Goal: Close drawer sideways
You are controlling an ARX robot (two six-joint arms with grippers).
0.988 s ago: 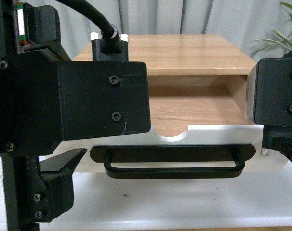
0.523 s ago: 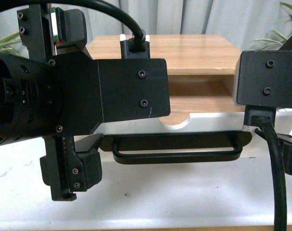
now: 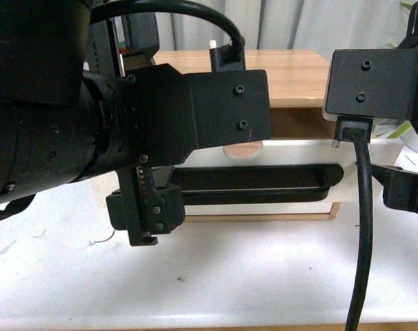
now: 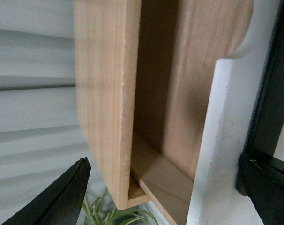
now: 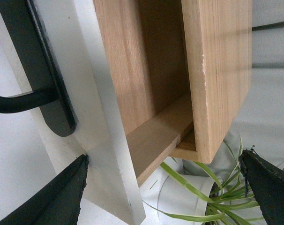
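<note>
The drawer has a white front panel and a long black bar handle. It stands partly out of the light wood cabinet. My left arm hides its left half. In the left wrist view my open left gripper straddles the drawer's end: one finger lies by the handle in front of the white panel, the other behind the cabinet wall. My open right gripper straddles the other end, around the panel and the cabinet.
The cabinet stands on a white table. A green plant in a white pot stands behind the cabinet's right end. Grey curtains hang at the back. My right arm and its cable stand in front of the drawer's right end.
The drawer has slid back toward the cabinet, so much less of its wood interior shows. Both arms have moved inward and forward with it.
</note>
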